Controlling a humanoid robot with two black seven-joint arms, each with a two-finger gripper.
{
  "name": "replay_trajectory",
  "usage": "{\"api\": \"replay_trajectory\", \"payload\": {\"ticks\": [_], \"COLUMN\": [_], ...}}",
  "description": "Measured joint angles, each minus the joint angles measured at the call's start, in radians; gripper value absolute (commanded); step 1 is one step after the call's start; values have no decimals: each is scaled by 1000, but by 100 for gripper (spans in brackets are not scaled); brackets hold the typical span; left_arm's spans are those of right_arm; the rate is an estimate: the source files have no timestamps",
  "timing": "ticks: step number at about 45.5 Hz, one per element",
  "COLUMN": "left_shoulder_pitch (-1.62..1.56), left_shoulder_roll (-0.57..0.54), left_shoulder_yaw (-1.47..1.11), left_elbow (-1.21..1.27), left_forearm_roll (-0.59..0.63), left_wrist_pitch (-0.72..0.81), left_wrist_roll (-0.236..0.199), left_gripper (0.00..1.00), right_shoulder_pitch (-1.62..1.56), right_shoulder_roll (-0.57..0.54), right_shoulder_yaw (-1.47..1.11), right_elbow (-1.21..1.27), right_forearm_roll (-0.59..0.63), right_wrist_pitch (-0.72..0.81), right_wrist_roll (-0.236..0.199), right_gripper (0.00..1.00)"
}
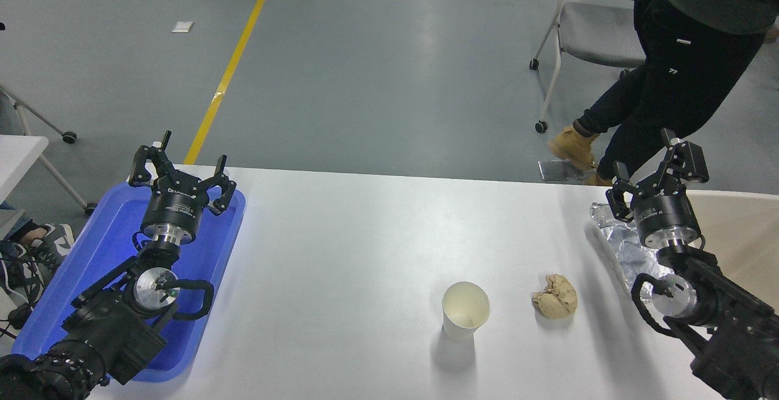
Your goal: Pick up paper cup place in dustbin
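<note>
Fingers of right gripper spread above foil tray, paper ball beside paper cup

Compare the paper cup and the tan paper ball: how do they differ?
The cup is white, smooth and tapered, standing upright with its mouth open; the ball is tan, crumpled and lumpy. The cup stands taller than the ball. Both rest untouched on the white table, side by side but apart.

White paper cup with cream inside, tan paper ball, blue tray, crinkled silver foil tray.
</note>
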Motion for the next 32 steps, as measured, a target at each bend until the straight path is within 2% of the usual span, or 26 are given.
{"api": "replay_trajectory", "payload": {"ticks": [32], "left_shoulder_pitch": [0], "left_shoulder_roll": [0], "left_shoulder_yaw": [0], "left_elbow": [0], "left_forearm_roll": [0], "left_wrist_pitch": [0], "left_wrist_roll": [0], "left_gripper": [100], "right_shoulder_pitch": [-4], "right_shoulder_roll": [1], "right_shoulder_yaw": [-6], "right_elbow": [-1], "right_forearm_roll": [0], "right_wrist_pitch": [0], "right_wrist_roll": [0], "right_gripper": [100]}}
